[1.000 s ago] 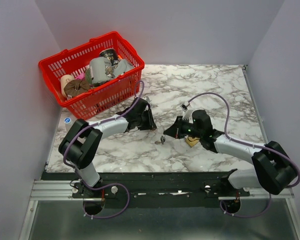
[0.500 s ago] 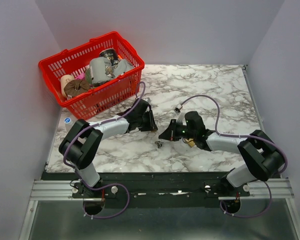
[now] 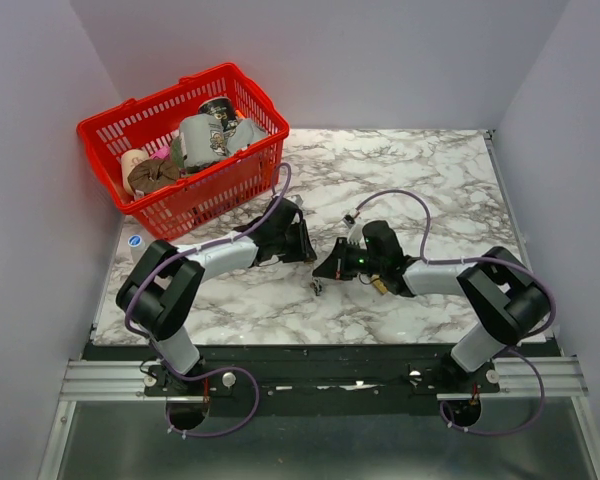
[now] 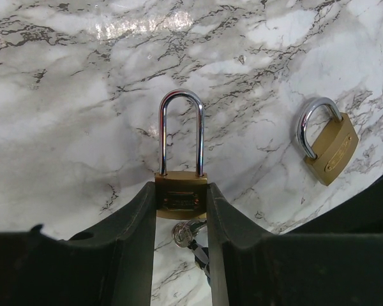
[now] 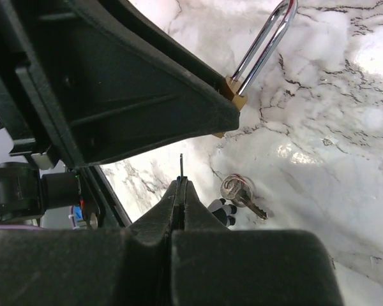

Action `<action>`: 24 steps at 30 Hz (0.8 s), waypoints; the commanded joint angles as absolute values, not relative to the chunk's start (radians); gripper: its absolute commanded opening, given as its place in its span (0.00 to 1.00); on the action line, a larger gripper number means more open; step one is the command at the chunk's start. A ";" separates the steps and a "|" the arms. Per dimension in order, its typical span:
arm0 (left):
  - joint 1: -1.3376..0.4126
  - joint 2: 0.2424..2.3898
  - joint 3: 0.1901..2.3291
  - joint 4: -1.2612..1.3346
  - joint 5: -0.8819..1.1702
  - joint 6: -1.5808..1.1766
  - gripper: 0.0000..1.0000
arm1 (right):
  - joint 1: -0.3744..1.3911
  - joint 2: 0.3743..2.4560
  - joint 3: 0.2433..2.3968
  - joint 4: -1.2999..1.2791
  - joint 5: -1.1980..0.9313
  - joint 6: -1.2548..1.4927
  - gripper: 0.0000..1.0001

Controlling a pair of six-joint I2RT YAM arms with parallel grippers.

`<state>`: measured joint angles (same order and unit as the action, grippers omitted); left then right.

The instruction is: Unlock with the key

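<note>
My left gripper [image 4: 180,191] is shut on the brass body of a long-shackled padlock [image 4: 180,197], which is held above the marble with its shackle pointing away. In the right wrist view the same padlock [image 5: 235,90] sticks out past the left gripper's finger. My right gripper [image 5: 180,182] is shut on the key [image 5: 180,167]. Only its thin blade shows, edge-on, poking from the fingertips; its head is hidden. The blade stands a short way below the padlock's base, apart from it. From above, the two grippers [image 3: 302,250] [image 3: 325,272] nearly meet.
A silver spare key [image 5: 237,191] with a black-and-white tag lies under the padlock's base. A second, short brass padlock [image 4: 329,143] rests on the marble to the right. A red basket [image 3: 255,170] of oddments stands at the back left.
The right arm has swung left, carrying the key closer to the padlock's base. The left gripper and its padlock have stayed put.
</note>
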<state>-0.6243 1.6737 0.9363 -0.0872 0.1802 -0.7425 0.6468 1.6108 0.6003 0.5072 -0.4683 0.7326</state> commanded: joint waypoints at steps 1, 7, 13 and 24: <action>-0.632 1.643 0.925 -0.060 0.206 -0.750 0.00 | 0.652 1.643 0.632 0.542 -0.474 0.736 0.01; -0.632 1.635 0.925 -0.060 0.204 -0.753 0.00 | 0.652 1.674 0.632 0.555 -0.453 0.744 0.01; -0.634 1.635 0.925 -0.057 0.204 -0.752 0.00 | 0.652 1.700 0.643 0.558 -0.433 0.738 0.01; -0.637 1.637 0.925 -0.058 0.202 -0.753 0.00 | 0.652 1.727 0.661 0.548 -0.388 0.738 0.01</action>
